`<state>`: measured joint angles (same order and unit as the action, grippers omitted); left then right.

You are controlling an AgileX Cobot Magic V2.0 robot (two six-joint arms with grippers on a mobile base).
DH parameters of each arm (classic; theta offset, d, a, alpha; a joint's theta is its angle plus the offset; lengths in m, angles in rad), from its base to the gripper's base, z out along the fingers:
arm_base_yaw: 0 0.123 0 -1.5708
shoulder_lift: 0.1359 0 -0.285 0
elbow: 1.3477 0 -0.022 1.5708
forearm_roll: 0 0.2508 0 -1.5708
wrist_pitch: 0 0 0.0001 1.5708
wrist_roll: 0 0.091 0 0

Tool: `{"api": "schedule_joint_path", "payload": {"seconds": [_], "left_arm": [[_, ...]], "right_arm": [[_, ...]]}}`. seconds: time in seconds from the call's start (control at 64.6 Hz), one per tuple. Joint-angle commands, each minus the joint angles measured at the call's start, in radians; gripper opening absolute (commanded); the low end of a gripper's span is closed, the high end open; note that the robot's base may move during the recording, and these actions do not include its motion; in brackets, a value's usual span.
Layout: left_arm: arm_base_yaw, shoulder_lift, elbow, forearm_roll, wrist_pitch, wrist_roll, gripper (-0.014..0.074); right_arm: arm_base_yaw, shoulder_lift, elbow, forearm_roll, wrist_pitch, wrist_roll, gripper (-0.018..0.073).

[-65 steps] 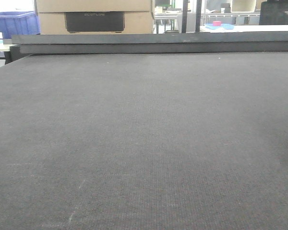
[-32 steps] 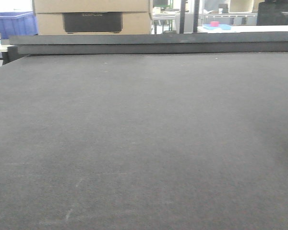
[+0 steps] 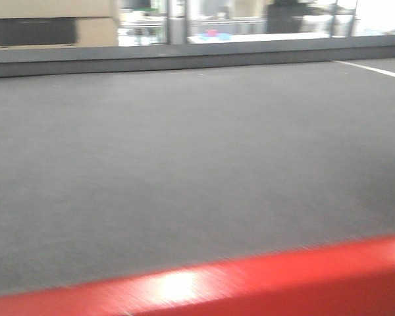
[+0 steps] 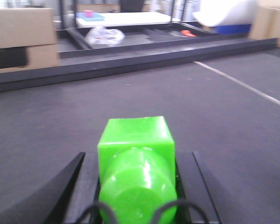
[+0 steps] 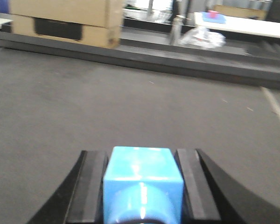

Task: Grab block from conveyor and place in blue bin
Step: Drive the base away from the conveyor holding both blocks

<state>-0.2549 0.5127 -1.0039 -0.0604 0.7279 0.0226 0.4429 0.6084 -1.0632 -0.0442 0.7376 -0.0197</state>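
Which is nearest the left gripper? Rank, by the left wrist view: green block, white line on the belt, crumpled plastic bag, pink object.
1. green block, held in the left gripper, dead centre.
2. white line, on the belt, to the right.
3. crumpled plastic bag, beyond the rail, left of centre.
4. pink object, on the far white table, upper left.

Above the conveyor (image 3: 184, 164) we find open, flat belt from near side to far side, free to cross. Along its far edge a raised dark rail (image 3: 184, 58) bars the way, with a cardboard box (image 3: 49, 26) just beyond at the far left. A blurred red edge (image 3: 250, 283) crosses its near side. The left gripper (image 4: 137, 154) is filled by the block (image 4: 135, 137), the right gripper (image 5: 141, 156) by a blue block (image 5: 142, 175).
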Motion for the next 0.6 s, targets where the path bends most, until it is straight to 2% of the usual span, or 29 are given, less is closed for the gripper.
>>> {"api": "schedule_joint_path", "payload": {"seconds": [0.0, 0.588], "left_arm": [[-0.007, -0.003, 0.000, -0.006, -0.020, -0.008, -0.0111], [-0.007, -0.006, 0.000, -0.006, -0.020, -0.008, -0.0111]], "right_arm": [[0.000, -0.004, -0.005, -0.011, -0.023, -0.009, -0.0162], [0.000, -0.004, -0.005, -0.011, -0.023, -0.009, -0.0162]]}}
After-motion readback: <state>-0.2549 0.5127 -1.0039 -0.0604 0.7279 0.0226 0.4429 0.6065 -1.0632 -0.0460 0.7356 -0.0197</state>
